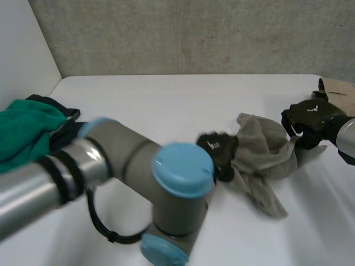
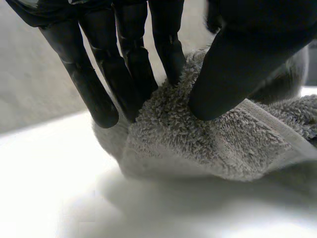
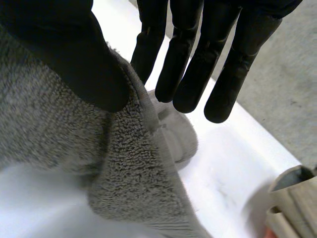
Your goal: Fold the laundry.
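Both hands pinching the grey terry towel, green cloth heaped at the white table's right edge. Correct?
No. The green cloth heap lies at the white table's left edge, not its right; the head view shows it. The rest holds: the left hand and the right hand both pinch the grey terry towel.

Towel (image 1: pixel 260 160) between left hand (image 1: pixel 219 152) and right hand (image 1: pixel 308 119); cloth pile (image 1: pixel 25 130) far left
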Robot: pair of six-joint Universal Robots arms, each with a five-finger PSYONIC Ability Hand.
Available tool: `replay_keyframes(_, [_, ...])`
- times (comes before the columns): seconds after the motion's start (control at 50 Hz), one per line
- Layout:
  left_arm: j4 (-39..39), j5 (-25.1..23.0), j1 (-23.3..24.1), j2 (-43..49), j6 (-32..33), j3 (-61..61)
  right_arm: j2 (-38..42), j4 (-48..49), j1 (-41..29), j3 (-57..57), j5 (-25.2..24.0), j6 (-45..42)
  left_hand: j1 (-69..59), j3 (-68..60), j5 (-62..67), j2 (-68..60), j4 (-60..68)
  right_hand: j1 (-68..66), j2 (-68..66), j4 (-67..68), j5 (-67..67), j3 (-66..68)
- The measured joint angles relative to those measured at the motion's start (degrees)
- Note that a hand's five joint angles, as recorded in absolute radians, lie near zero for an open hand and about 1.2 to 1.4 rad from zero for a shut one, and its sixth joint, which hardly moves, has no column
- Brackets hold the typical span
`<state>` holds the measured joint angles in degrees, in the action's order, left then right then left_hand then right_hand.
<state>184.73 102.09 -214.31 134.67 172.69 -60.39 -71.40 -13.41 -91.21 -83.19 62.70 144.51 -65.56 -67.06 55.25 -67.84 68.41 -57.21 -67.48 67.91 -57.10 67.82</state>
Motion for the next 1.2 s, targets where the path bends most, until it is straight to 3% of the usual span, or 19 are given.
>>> replay_keyframes(0.14, [-2.22,-0.2,-8.22,-20.94,7.08,-11.7,-2.71,-6.58,-0.45,3.77,0.02,-1.23,0.0,-0.77,0.0,-0.01,0.22,0.0,0.0,0.23,0.0,0.0])
replay_keyframes(0.22, [-2.61,-2.25,-11.74,-25.83,13.69,-15.73,-2.96,-11.12,-1.11,4.49,-0.02,-3.63,0.0,-1.14,0.0,-0.41,0.24,0.0,0.0,0.23,0.0,0.0])
replay_keyframes(0.32, [-2.6,-5.58,-13.98,-24.09,21.58,-17.18,0.66,-13.34,-3.73,5.97,0.66,-6.47,0.0,-1.17,0.0,-0.66,0.25,-0.24,0.0,0.23,-0.05,0.0])
replay_keyframes(0.46, [-1.26,-7.81,-15.52,-13.64,27.86,-11.41,9.24,-9.28,-8.85,11.91,4.74,-5.02,0.0,-1.18,0.6,-0.7,0.26,-0.44,0.0,0.23,-0.09,0.0])
replay_keyframes(0.58, [7.1,-7.95,-18.24,-4.42,31.17,2.1,17.86,3.6,-12.98,23.4,12.43,0.71,0.0,-1.26,0.6,-0.78,0.28,-0.45,-0.05,0.23,-0.2,0.01])
replay_keyframes(0.68, [18.54,-7.95,-19.28,-3.7,33.25,9.02,18.73,13.52,-13.59,30.1,14.83,4.16,0.0,-1.32,0.6,-0.81,0.3,-0.39,-0.13,0.22,-0.22,0.04])
replay_keyframes(0.74, [23.43,-8.02,-19.15,-4.57,34.03,10.0,17.58,15.71,-13.67,31.79,15.24,5.98,0.0,-1.32,0.6,-0.81,0.3,5.9,7.76,-7.63,6.26,-7.58])
replay_keyframes(0.76, [23.78,-8.03,-19.11,-4.74,34.08,9.87,17.36,15.58,-13.67,31.78,15.23,6.17,0.0,-1.32,0.6,-0.81,0.3,5.9,7.76,-7.63,6.26,-7.58])
replay_keyframes(0.78, [24.87,-8.13,-18.88,-5.82,34.23,8.53,16.4,14.36,-13.64,31.33,15.16,6.81,0.0,-1.32,0.6,-0.81,0.3,19.14,23.71,-22.87,20.89,-22.93])
replay_keyframes(0.88, [26.04,-8.97,-18.29,-11.23,34.27,-0.85,13.51,5.5,-13.35,26.54,14.52,8.28,0.0,-1.33,0.6,-0.81,0.3,34.18,41.61,-41.54,40.61,-41.51])
replay_keyframes(0.98, [26.62,-10.21,-18.19,-15.96,34.12,-11.34,12.47,-2.79,-11.02,19.85,13.1,10.07,0.0,-1.33,0.6,-0.81,0.46,39.62,46.75,-48.56,47.59,-47.9])
replay_keyframes(1.2, [26.19,-10.51,-18.39,-20.93,34.01,-18.04,14.89,-3.9,-5.29,15.58,9.35,24.05,0.0,-1.36,0.6,-0.87,0.48,39.75,46.78,-49.07,48.57,-48.22])
